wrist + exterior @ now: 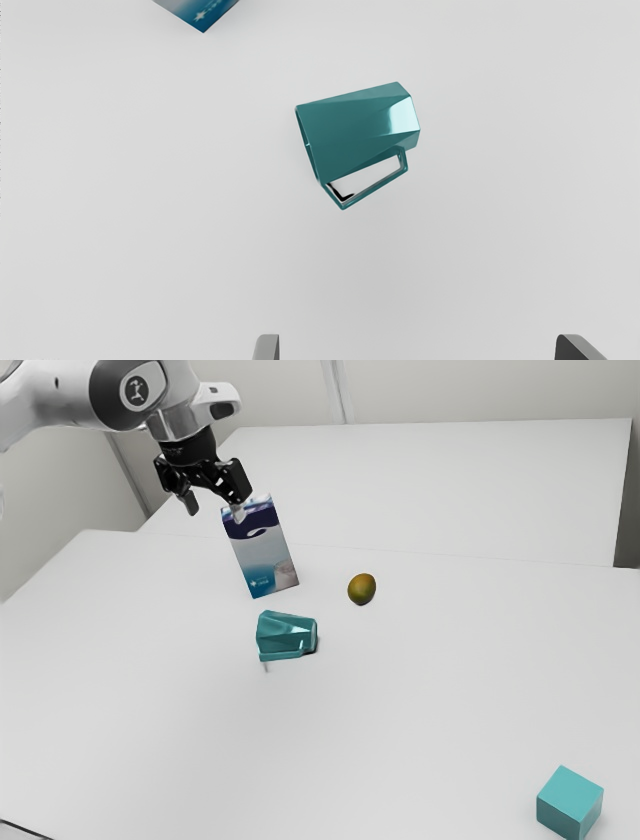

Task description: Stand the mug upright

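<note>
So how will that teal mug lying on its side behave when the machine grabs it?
The mug has crisp, angular walls, so it's probably stiff. Its glossy surface could slip a little in the gripper. Flat facets and a protruding handle should make it slide or rock rather than roll.

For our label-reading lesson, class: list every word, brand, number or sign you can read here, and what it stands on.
No word or number can be read.
Carton: a white star, with lettering beside it too small to read.
Robot arm: a round badge with an emblem, no legible letters.
</note>
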Controlling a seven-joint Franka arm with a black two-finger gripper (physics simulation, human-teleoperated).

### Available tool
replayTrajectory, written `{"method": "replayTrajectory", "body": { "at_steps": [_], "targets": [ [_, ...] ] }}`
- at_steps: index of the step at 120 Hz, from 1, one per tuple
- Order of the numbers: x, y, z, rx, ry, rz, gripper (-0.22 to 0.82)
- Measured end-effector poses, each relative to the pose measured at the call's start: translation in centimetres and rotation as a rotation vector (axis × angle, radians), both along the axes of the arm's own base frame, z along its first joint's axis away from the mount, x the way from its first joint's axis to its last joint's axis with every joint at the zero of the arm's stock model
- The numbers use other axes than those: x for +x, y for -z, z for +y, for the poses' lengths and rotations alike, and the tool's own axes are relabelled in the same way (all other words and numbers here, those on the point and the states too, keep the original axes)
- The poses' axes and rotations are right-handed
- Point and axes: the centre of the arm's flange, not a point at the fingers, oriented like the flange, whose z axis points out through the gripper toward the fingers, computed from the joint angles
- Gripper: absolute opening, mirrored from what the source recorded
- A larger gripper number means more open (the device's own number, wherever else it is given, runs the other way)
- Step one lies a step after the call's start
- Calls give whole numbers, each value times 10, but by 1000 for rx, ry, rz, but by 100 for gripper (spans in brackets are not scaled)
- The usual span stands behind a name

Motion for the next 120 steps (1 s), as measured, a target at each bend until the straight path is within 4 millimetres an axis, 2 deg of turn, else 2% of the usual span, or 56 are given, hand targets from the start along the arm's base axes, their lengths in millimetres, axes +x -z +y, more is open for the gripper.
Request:
{"method": "replayTrajectory", "body": {
  "at_steps": [52,84,103,111,120],
  "targets": [
    [-4,5,7,3,-26,23,60],
    [-10,56,12,-72,-56,137,60],
    [-6,115,19,-177,-36,195,60],
    [1,135,38,-231,-51,197,60],
    [7,149,86,-295,-107,174,60]
  ]
}}
